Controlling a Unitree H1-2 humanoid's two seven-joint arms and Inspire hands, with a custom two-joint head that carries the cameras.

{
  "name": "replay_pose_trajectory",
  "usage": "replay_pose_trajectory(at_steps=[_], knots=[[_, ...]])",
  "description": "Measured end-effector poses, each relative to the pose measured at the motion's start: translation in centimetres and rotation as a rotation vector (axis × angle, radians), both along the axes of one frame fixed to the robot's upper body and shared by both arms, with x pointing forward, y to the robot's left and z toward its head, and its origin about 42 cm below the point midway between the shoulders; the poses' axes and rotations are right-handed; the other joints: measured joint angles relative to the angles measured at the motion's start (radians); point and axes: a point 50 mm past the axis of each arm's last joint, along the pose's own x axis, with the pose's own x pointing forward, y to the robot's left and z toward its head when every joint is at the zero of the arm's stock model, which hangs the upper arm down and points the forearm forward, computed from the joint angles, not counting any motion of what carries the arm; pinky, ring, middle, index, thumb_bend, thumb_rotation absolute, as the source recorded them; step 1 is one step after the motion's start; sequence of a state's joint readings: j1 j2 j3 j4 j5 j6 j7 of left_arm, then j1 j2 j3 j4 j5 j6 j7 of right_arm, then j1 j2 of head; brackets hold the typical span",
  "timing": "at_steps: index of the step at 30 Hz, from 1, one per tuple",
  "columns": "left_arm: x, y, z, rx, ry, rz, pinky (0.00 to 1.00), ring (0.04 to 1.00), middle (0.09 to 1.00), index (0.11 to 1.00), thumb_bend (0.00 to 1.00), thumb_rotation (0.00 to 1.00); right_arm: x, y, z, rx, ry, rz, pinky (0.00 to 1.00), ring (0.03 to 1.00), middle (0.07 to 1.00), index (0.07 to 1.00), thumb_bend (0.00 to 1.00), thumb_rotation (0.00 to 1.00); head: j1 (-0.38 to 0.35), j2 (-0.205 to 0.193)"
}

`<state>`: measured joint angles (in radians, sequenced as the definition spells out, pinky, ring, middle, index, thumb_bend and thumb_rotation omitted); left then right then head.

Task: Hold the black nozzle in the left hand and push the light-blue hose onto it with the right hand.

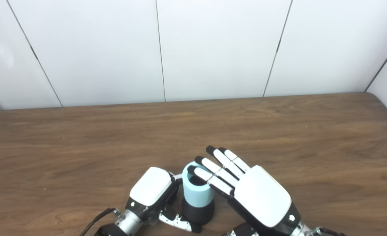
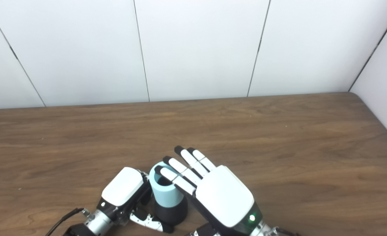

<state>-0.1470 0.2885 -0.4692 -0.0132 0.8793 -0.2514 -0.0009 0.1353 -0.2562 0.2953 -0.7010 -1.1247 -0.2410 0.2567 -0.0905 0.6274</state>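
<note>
While the black nozzle [image 1: 198, 213] stands upright on the wooden table [image 1: 82, 147] near its front edge, the light-blue hose [image 1: 197, 190] sits directly on top of it, open end facing up, so the two form one short column. How deeply the hose is seated over the nozzle cannot be told from these views.

To the nozzle's left, touching it, is the left hand [image 1: 154, 193]. Its fingers curl around the column from the far side and its thumb [image 1: 177, 223] wraps across the front of the nozzle's base; it appears to be gripping the nozzle.

To the nozzle's right and slightly above it is the right hand [image 1: 246, 186]. It is flat, fingers straight and only slightly apart, holding nothing. Its fingertips [image 1: 193, 170] reach over the hose's open rim, with the palm off to the right of the column.

The step in hand seems to be the final push. To do it well, the right hand should probably shift so that more of the fingers or palm lies squarely over the hose's rim, then press straight down along the nozzle's axis. Pressing from only the right edge could tilt the hose or tip the column to the left. The left hand should keep a firm hold low on the nozzle and brace it against the table so nothing slides.

Behind the nozzle lies bare table, then a white panelled wall [image 1: 213, 49].
</note>
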Motion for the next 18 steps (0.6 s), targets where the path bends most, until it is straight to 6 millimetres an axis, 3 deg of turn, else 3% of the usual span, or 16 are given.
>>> replay_pose_trajectory(at_steps=[8, 11, 14, 16, 18], knots=[[0.0, 0.0, 0.0, 0.000, 0.000, -0.001, 0.62, 0.627, 0.655, 0.651, 1.00, 0.45, -0.1, 0.0, 0.5, 0.002, -0.005, 0.008, 0.80, 0.931, 0.856, 0.797, 0.72, 0.70, -0.002, -0.002], [0.0, 0.0, 0.0, 0.001, 0.001, -0.001, 0.62, 0.628, 0.656, 0.652, 1.00, 0.45, 0.0, 0.0, 0.1, 0.049, 0.017, 0.015, 0.82, 0.959, 0.926, 0.863, 0.74, 0.67, 0.000, -0.003], [0.0, 0.0, 0.0, 0.000, 0.000, -0.003, 0.62, 0.626, 0.654, 0.652, 1.00, 0.45, -0.1, 0.0, -1.2, 0.226, 0.106, 0.024, 0.93, 0.996, 0.993, 0.980, 0.74, 0.67, 0.000, -0.003], [0.0, 0.0, 0.0, 0.000, -0.001, -0.003, 0.62, 0.626, 0.653, 0.650, 1.00, 0.45, -0.4, 0.3, -1.7, 0.365, 0.176, 0.047, 0.99, 1.000, 0.999, 0.996, 0.72, 0.73, 0.003, -0.005], [0.0, 0.0, 0.0, 0.001, -0.001, -0.002, 0.62, 0.628, 0.654, 0.650, 1.00, 0.45, -0.3, 0.4, -1.4, 0.509, 0.182, 0.071, 1.00, 1.000, 1.000, 0.999, 0.78, 0.79, -0.002, -0.005]])
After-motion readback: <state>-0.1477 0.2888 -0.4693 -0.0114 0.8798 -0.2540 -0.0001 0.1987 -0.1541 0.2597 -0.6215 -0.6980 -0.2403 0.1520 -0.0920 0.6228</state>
